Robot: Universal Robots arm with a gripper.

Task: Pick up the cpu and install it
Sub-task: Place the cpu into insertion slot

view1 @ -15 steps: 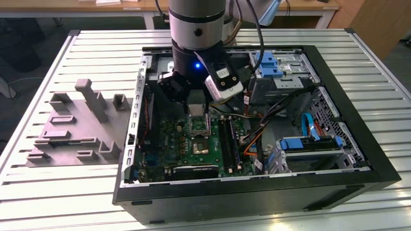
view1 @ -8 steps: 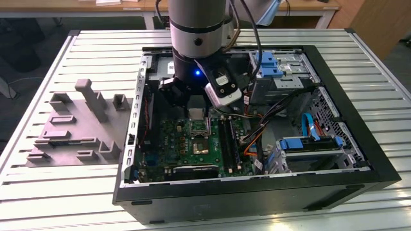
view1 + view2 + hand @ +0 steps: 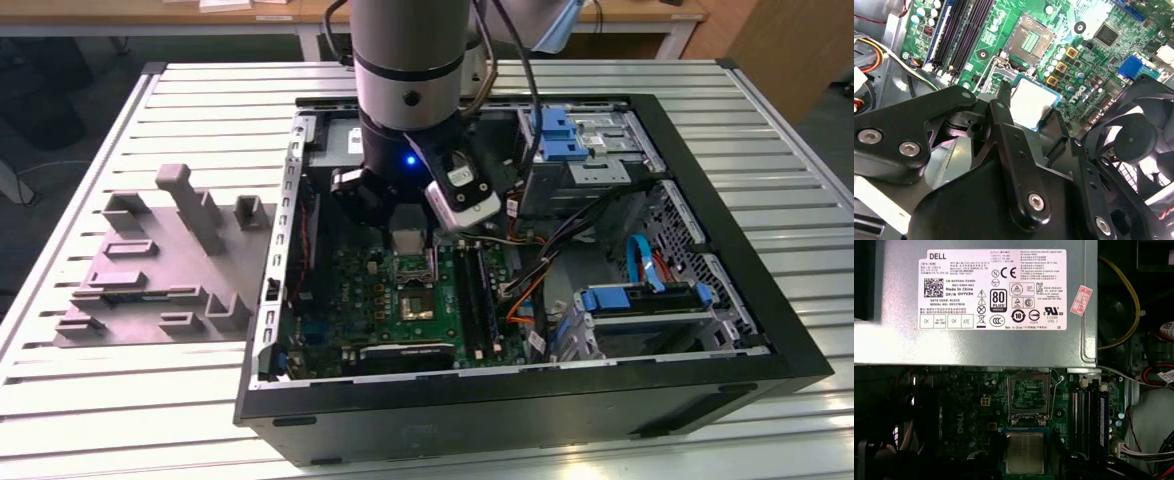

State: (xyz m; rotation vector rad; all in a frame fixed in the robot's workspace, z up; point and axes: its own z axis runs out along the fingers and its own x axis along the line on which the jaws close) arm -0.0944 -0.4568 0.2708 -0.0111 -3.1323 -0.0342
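Plainly, in the exterior view the arm [image 3: 407, 80] stood inside an open black computer case [image 3: 747, 330] lying on a ribbed metal counter [image 3: 120, 410]. The jaws were clamped on the cpu [image 3: 407, 241], a pale flat square close above the green motherboard [image 3: 400, 310] and near the socket [image 3: 415, 268]. Orange and black cables [image 3: 534, 280] and blue-clipped drive cages [image 3: 641, 300] crowded the exterior view's right. A grey moulded tray [image 3: 140, 280] with upright posts lay outside the case on the exterior view's left.

In the second wrist view, black jointed fingers [image 3: 1004, 120] pinched the cpu [image 3: 1033, 102] by opposite edges; its matte silver lid had a thin blue rim. Beyond lay the open socket [image 3: 1029, 40], black memory slots [image 3: 961, 30] and a black fan [image 3: 1136, 135].

In the first wrist view, the cpu [image 3: 1025, 452] sat short of the bare socket [image 3: 1028, 391]. A silver sheet-metal power supply [image 3: 994, 347] with a white label stood past it.
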